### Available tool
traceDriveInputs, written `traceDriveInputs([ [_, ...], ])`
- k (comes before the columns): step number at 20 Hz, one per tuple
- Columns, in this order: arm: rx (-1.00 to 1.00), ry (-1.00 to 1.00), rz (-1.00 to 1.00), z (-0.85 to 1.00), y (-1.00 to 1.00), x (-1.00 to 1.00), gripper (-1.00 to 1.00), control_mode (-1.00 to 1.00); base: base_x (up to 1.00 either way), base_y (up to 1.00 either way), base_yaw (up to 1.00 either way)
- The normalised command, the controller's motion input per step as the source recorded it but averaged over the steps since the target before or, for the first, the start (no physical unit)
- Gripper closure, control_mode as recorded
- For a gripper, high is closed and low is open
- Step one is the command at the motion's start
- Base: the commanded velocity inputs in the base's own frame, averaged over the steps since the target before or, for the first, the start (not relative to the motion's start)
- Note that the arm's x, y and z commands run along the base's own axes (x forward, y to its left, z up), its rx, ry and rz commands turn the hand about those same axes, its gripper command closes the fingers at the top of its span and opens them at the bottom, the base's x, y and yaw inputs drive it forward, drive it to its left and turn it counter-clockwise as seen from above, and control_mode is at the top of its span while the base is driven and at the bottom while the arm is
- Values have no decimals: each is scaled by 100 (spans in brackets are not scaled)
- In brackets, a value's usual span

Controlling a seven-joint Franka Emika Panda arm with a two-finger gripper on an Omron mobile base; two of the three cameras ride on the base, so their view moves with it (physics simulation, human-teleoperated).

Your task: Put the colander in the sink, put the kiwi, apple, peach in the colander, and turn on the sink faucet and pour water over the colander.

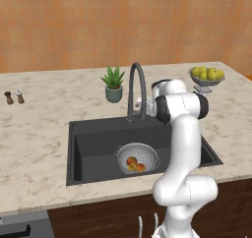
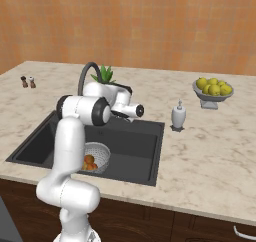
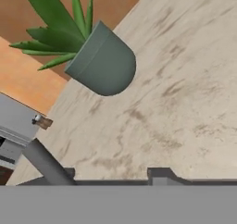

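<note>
1 colander [image 1: 138,157] sits in the sink [image 1: 93,143], holding about 3 fruits: the peach [image 1: 141,167] and the apple [image 1: 131,161] show, while the kiwi [image 1: 132,167] is hard to tell apart. 1 sink faucet [image 1: 136,87] arches over the basin, with the gripper [image 1: 141,103] near its base; whether its jaws are spread cannot be told. The counter [image 1: 39,129] carries 1 potted plant [image 1: 113,84], 1 fruit bowl [image 1: 206,76], 1 soap dispenser [image 2: 178,116] and 2 shakers [image 1: 14,97]
</note>
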Motion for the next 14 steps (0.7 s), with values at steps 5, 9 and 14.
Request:
traceDriveInputs([
  [5,0,-4,-2,-21,-79,0,100,-100,0,0,0],
  [9,0,-2,-3,-17,-95,0,100,-100,0,0,0],
  [14,0,-1,-3,-13,-99,0,100,-100,0,0,0],
])
